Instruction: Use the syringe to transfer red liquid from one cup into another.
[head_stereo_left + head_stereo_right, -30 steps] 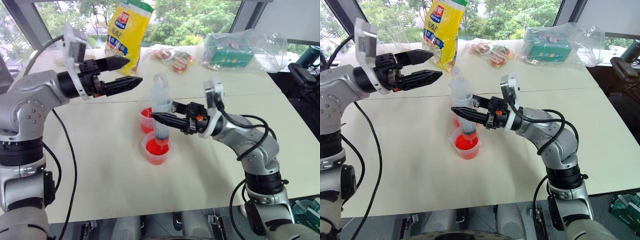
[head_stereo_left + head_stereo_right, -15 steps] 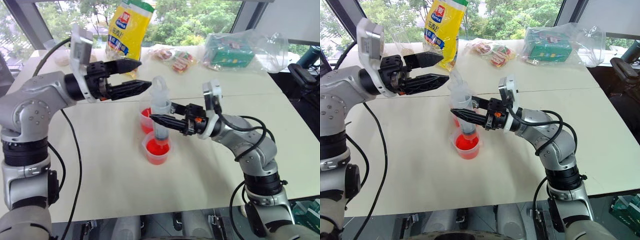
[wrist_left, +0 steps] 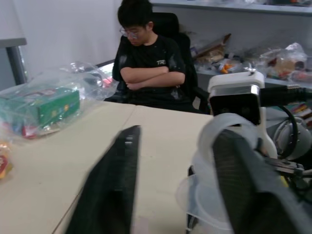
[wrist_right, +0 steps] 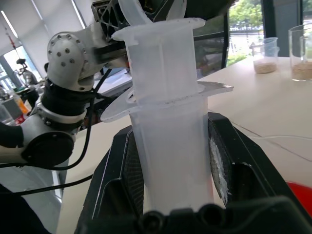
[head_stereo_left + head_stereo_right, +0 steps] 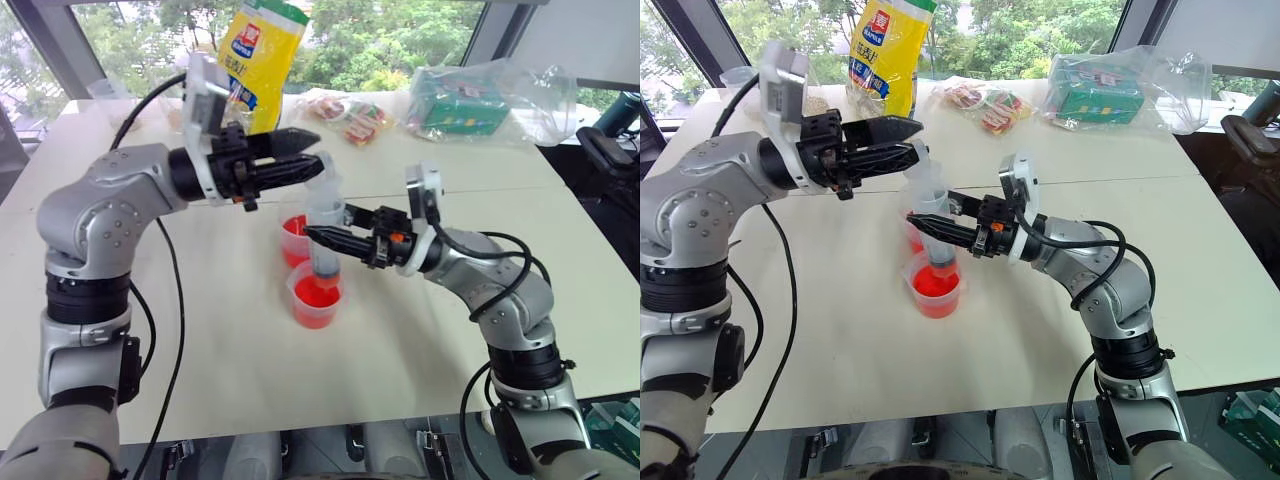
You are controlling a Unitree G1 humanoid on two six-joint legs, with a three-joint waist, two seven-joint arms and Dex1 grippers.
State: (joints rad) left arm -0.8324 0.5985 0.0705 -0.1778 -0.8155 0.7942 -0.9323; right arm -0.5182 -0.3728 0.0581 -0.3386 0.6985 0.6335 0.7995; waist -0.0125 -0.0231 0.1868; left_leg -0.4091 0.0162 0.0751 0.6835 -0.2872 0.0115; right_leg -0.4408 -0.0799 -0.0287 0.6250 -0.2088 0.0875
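Observation:
The syringe [image 5: 323, 212] stands upright with its tip in the near cup [image 5: 313, 300], which holds red liquid [image 5: 314, 297]. A second cup [image 5: 292, 240] with red liquid sits just behind it. My right gripper [image 5: 325, 224] comes in from the right and is shut on the syringe barrel [image 4: 170, 141]. My left gripper [image 5: 320, 148] reaches in from the left at the plunger's top ring [image 3: 209, 146]. Its jaws are narrowed but still apart, and the ring lies against one finger [image 3: 243, 180].
At the back of the table [image 5: 220, 340] stand a yellow bag [image 5: 258, 55], snack packets [image 5: 345, 115] and a green box in a clear bag [image 5: 470, 100]. A person [image 3: 151, 63] sits beyond the table's far right side. Two small cups [image 4: 265, 56] stand at the back left.
My left arm has swung right, up to the plunger top, and its jaws have narrowed. The right gripper and the syringe have stayed put.

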